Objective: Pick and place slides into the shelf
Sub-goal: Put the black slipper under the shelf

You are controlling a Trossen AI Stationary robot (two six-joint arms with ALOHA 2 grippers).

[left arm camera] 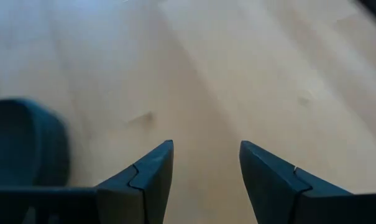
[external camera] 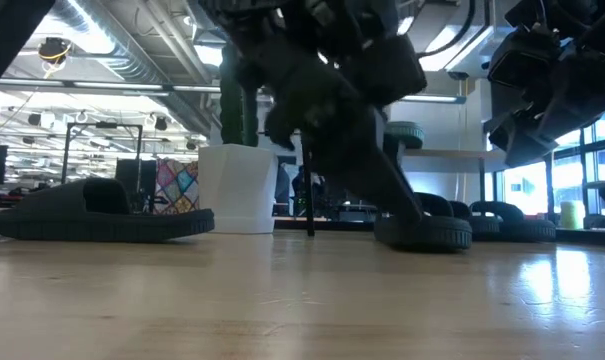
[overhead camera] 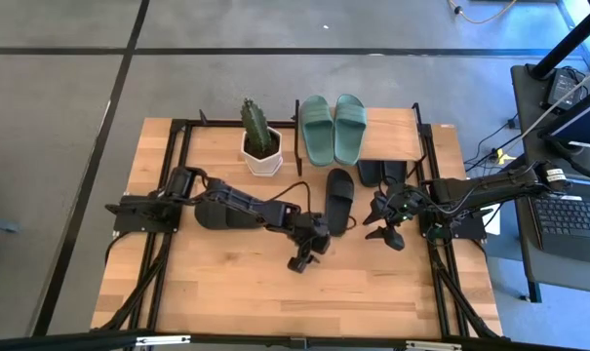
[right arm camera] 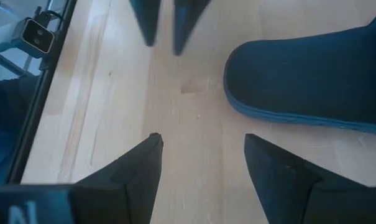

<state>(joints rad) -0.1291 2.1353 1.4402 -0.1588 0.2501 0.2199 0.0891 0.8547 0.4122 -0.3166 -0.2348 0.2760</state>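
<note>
**Ana:** Grey concrete floor surrounds the wooden worktop (overhead camera: 226, 283), and the low view looks past it into a bright workshop with ceiling lights. What lies on the boards?

**Ben:** A shelf (overhead camera: 392, 132) stands at the far edge, toward the right corner. The green pair of slides (overhead camera: 334, 128) lies side by side on its light top board. Two black slides (overhead camera: 382, 173) poke out from under that board, heels toward the middle of the worktop.

**Ana:** And the loose one?

**Ben:** A single black slide (overhead camera: 339, 200) lies flat on the worktop just in front of the shelf, near the centre. A potted cactus (overhead camera: 259, 139) in a white pot sits at the far edge, just left of the shelf. In the low view another dark slide (external camera: 102, 212) rests flat on the boards at that picture's left.

**Ana:** Where are the hands?

**Ben:** The left hand (overhead camera: 304, 257) hangs over the middle of the worktop, just beside the heel of the single black slide. Its fingers (left arm camera: 151, 177) stand apart, with only bare wood between them.

**Ana:** The right one?

**Ben:** The right hand (overhead camera: 386, 222) hovers near the right edge, in front of the shelf and close to the loose slide. Its fingers (right arm camera: 135, 171) are apart too, holding nothing; its wrist view shows the slide's rounded end (right arm camera: 312, 74) just beyond them, and the other arm's fingertips farther off.
</note>
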